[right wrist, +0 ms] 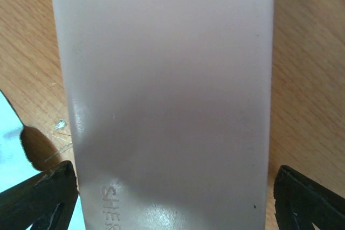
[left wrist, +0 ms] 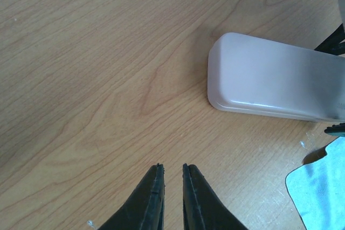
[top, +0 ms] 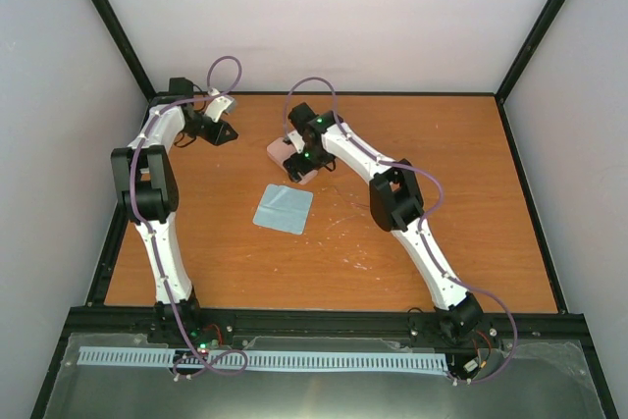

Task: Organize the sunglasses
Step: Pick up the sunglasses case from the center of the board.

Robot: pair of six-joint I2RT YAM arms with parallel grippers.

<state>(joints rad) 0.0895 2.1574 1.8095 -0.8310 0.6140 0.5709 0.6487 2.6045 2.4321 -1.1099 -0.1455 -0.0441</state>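
The sunglasses do not show in any view. The pale pink-grey case (top: 283, 154) lies closed at the back middle of the table. It fills the right wrist view (right wrist: 167, 95) and shows in the left wrist view (left wrist: 275, 76). My right gripper (top: 297, 166) hangs low over the case's near end, with its jaws spread wide. One fingertip (right wrist: 46, 197) sits on each side of the case, close to its edges (right wrist: 172, 208). My left gripper (top: 226, 130) is to the left of the case and apart from it. It is all but shut on nothing over bare wood (left wrist: 172, 169).
A light blue square cloth (top: 283, 208) lies flat in front of the case; its corner shows in the left wrist view (left wrist: 323, 187). The black frame rail (top: 324, 322) runs along the near edge. Grey walls close in the back and sides.
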